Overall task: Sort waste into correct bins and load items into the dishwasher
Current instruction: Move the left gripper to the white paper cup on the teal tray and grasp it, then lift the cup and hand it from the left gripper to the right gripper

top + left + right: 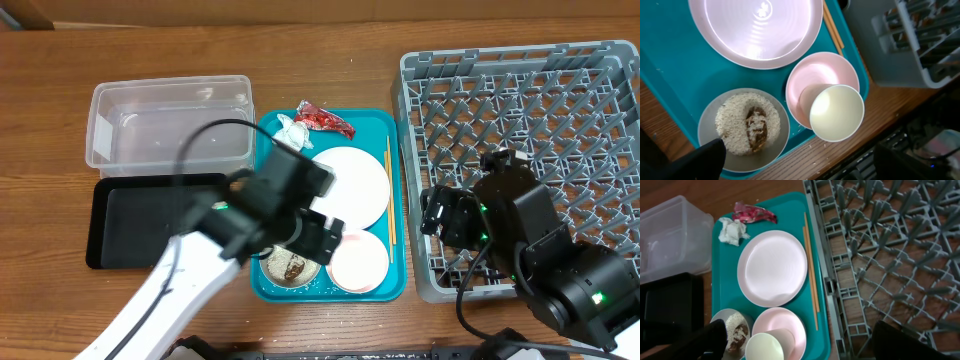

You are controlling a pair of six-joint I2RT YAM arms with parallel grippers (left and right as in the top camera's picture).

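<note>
On the teal tray [398, 285] lie a red wrapper [322, 120], a white tissue wad [292, 130], a pale plate [350, 185], chopsticks [390, 195], a pink bowl [815, 75] with an off-white cup [836, 112] lying in it, and a grey bowl [742, 127] of rice with a brown scrap. My left gripper [308, 232] is open and empty above these bowls; its fingers [810, 165] stand wide apart. My right gripper [440, 215] is open and empty over the near-left corner of the grey dish rack [530, 120]; its fingers [802, 347] are wide apart.
The clear tub [170, 125] stands at the back left, with the black tray [140, 220] just in front of it. The tub touches the teal tray's left side. The rack's left wall [832, 295] runs right beside the teal tray.
</note>
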